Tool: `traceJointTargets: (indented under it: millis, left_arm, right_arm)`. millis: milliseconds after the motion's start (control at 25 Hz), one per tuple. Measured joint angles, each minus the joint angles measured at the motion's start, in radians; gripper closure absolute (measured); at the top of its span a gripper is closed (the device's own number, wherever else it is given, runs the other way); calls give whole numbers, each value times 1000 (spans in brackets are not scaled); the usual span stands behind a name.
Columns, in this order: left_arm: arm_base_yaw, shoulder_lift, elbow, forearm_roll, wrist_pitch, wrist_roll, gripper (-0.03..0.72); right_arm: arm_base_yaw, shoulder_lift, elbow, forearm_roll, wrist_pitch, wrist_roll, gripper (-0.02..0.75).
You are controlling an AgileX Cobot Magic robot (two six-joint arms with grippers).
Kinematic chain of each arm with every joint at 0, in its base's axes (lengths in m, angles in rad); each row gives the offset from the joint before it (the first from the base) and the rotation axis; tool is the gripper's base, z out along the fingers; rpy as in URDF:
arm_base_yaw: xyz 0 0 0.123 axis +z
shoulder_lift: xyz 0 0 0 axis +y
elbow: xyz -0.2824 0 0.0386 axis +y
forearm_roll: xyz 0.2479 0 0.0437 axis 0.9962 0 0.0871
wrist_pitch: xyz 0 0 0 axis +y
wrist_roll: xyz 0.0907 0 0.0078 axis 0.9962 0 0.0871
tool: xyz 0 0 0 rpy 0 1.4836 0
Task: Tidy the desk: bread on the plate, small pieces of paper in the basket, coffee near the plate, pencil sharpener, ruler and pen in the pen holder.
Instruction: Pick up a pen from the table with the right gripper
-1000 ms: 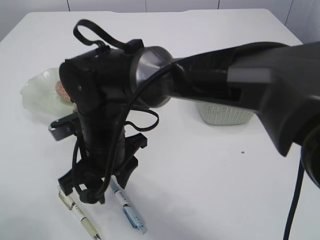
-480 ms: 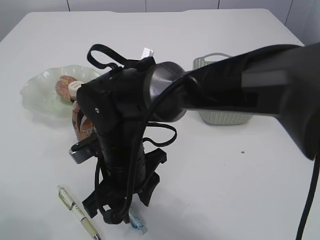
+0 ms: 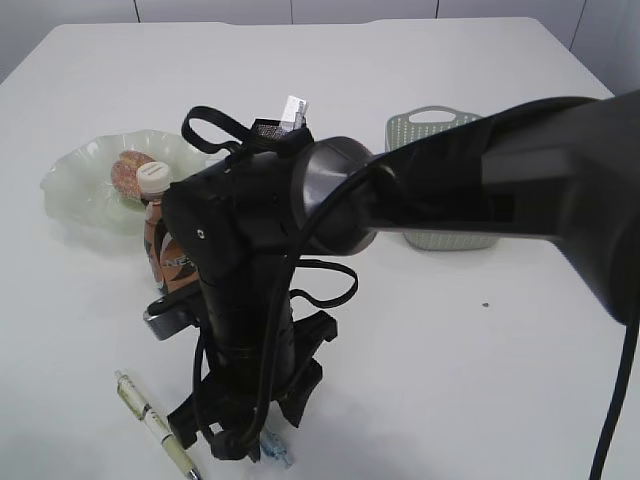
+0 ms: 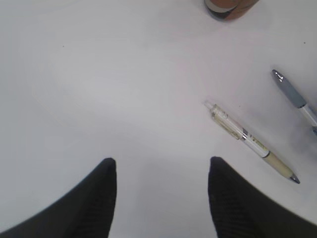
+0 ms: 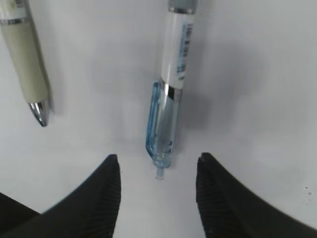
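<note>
My right gripper [image 5: 158, 156] is open and low over the table, its fingers either side of the clip end of a blue clear pen [image 5: 168, 99]. In the exterior view that gripper [image 3: 238, 445] hangs at the front left and hides most of the blue pen [image 3: 275, 452]. A cream pen [image 3: 155, 425] lies to its left and also shows in the right wrist view [image 5: 25, 59]. My left gripper [image 4: 162, 160] is open over bare table, left of the cream pen [image 4: 250, 141] and the blue pen [image 4: 294, 96]. The pen holder is mostly hidden behind my right arm.
A green glass plate [image 3: 75, 185] holds a round piece of bread [image 3: 128, 172] at the back left. A brown coffee bottle [image 3: 160, 240] stands upright next to it. A pale basket [image 3: 440, 130] sits behind my right arm, partly hidden.
My right arm has swung right and down, from over the cream pen to over the blue pen. The coffee bottle and bread it hid now show.
</note>
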Motion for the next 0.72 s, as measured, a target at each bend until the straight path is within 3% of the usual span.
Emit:
traceJointTargets:
  millis: [720]
  left_arm:
    - [0,0,0,0,0,0,255]
  right_arm:
    - [0,28,0,6,-106,19,371]
